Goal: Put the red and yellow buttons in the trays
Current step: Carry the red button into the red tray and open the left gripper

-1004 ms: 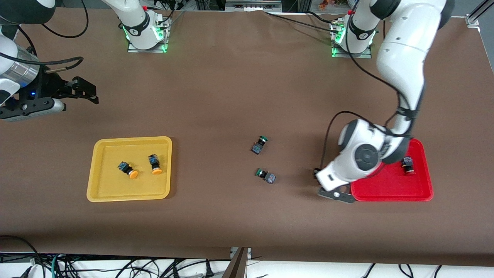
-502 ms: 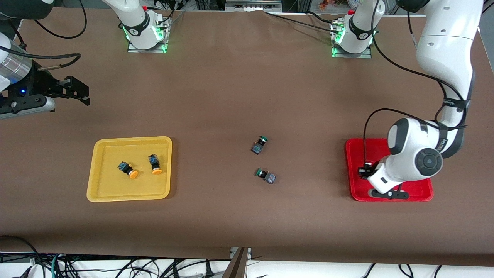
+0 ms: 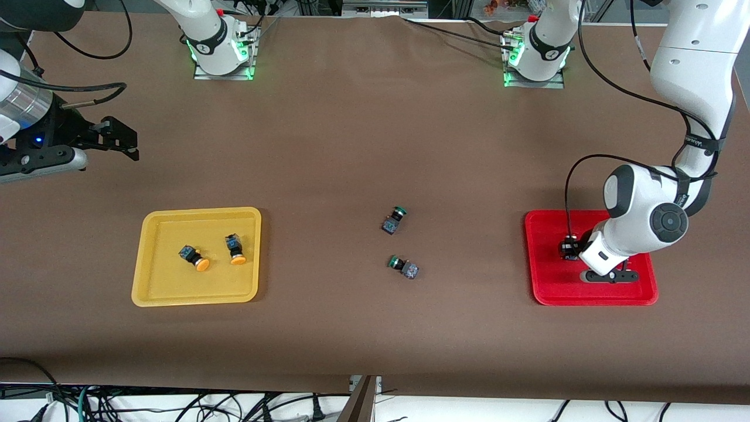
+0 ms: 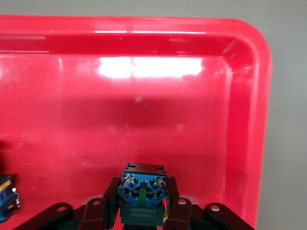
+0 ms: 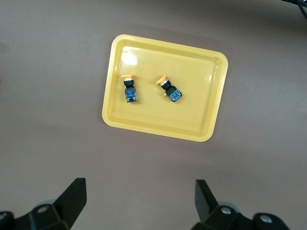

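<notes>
Left tool is down in the red tray, fingers clamped on a button. In the left wrist view only its blue-and-black body shows, cap hidden, so can't tell the cap colour. Part of another blue-and-black body sits at the edge of that view, also in the red tray. In the front view the left arm covers much of the tray.

Right tool hangs over bare tabletop at the right arm's end, fingers wide apart, nothing between them; that arm waits.

Yellow tray holds two yellow-capped buttons, lying on their sides, near each other but not touching.

Two green-capped buttons lie on the tabletop between the trays, one nearer the front camera than the other, apart.
</notes>
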`<state>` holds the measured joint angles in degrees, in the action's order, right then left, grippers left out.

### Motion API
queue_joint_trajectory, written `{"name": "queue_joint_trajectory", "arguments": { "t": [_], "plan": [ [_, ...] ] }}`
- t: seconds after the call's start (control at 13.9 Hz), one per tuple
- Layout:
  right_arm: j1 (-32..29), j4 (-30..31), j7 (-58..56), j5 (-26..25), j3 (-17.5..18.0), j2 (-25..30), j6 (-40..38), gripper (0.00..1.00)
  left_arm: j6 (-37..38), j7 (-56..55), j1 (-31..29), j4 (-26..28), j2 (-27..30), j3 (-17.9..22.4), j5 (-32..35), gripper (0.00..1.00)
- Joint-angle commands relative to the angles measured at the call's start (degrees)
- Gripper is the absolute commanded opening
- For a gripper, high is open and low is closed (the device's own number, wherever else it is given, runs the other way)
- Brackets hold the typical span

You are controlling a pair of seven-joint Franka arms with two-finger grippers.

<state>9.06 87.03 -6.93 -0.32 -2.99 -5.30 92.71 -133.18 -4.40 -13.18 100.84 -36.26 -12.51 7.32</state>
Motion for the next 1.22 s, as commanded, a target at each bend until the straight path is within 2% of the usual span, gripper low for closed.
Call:
{"name": "queue_joint_trajectory", "arguments": {
  "t": [0.0, 0.57, 0.65, 0.72, 0.86, 1.08, 1.15],
  "plan": [
    [-0.4, -1.4, 0.6, -0.6, 0.8, -0.5, -0.7, 1.0, -3.5, 0.9, -2.2, 3.6, 1.8, -0.9, 1.4, 0.06],
    [-0.4, -1.4, 0.8, -0.2, 0.8, -0.5, -0.8, 1.0, -6.4, 0.1, -2.8, 4.8, -0.1, -1.0, 1.0, 0.1],
    [-0.4, -1.4, 0.8, -0.2, 0.7, -0.5, -0.8, 1.0, -6.6, -0.2, -2.6, 4.8, -0.5, -1.0, 0.9, 0.13],
    [-0.5, -1.4, 0.8, -0.1, 0.7, -0.5, -0.8, 1.0, -6.5, -0.1, -2.6, 4.8, -0.5, -1.1, 0.9, 0.24],
    [-0.5, -1.5, 0.9, -0.2, 0.7, -0.5, -0.7, 1.0, -6.0, -0.1, -2.0, 4.8, -0.4, -1.1, 0.9, 0.52],
    [-0.5, -1.5, 0.8, -0.1, 0.7, -0.5, -0.6, 1.0, -3.0, 0.5, -2.5, 2.9, 0.8, -1.4, 0.9, 1.0],
    [-0.5, -1.5, 0.8, -0.2, 0.7, -0.5, -0.5, 1.0, 0.1, 0.5, -2.6, 1.2, 1.2, -2.7, 0.8, 1.0]
  ]
}}
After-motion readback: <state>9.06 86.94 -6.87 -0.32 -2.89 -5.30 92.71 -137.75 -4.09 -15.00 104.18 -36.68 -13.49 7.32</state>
